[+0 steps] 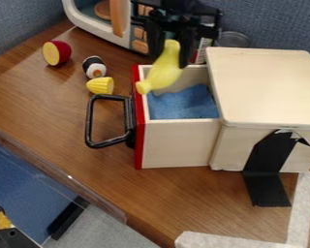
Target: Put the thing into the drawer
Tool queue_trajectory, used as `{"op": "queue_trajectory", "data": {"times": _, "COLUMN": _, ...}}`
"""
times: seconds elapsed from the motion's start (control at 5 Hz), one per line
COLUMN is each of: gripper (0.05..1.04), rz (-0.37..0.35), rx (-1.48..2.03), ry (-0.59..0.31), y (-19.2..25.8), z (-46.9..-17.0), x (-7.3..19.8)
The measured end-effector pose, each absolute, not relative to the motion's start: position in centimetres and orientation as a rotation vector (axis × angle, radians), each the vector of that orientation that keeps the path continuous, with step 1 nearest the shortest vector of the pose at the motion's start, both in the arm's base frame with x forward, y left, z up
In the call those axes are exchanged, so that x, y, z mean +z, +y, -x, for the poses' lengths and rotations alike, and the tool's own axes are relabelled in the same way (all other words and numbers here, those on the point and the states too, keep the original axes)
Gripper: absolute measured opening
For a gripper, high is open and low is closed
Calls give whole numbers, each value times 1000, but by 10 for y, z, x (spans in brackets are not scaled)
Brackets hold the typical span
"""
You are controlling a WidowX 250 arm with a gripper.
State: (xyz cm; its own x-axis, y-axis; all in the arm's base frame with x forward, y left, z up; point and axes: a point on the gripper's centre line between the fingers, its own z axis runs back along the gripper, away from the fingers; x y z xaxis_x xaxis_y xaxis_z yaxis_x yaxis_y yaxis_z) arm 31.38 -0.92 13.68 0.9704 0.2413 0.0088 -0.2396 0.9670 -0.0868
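Right, in the camera view, the black gripper point(171, 55) hangs down from the top edge, fingers closed in on the upper end of the yellow thing point(162, 72). It's pinched between them! The thing slants below the fingertips, its lower end out to the picture's left, over the red front of the open drawer point(178, 144). Inside the drawer, a blue cloth point(183, 102); out front, a black handle point(89, 121).

On to the writing: behind the gripper, a can point(203, 48) bears a red-and-white label, its print too small to make out. Beside the open drawer sits the pale box top point(264, 87), black tape point(266, 179) on the box's near side. And across the brown table point(67, 140), a red-skinned half point(56, 53), a black-and-white toy point(93, 67) and a yellow piece point(100, 85)!
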Motion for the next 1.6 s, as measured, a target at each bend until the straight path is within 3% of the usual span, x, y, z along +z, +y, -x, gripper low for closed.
{"op": "queue_trajectory", "data": {"times": 0.6, "gripper": 477, "rz": 82, "rx": 263, "ry": 0, "y": -30, "z": -329, "x": 124}}
{"op": "queue_trajectory", "data": {"times": 0.8, "gripper": 551, "rz": 76, "rx": 286, "ry": 0, "y": -30, "z": -334, "x": 120}}
{"op": "queue_trajectory", "data": {"times": 1.0, "gripper": 860, "rz": 63, "rx": 310, "ry": 2, "y": -28, "z": -334, "x": 118}}
{"op": "queue_trajectory", "data": {"times": 1.2, "gripper": 1011, "rz": 66, "rx": 300, "ry": 2, "y": -28, "z": -333, "x": 119}}
{"op": "queue_trajectory", "data": {"times": 1.6, "gripper": 1001, "rz": 48, "rx": 261, "ry": -42, "y": -5, "z": -307, "x": 135}}
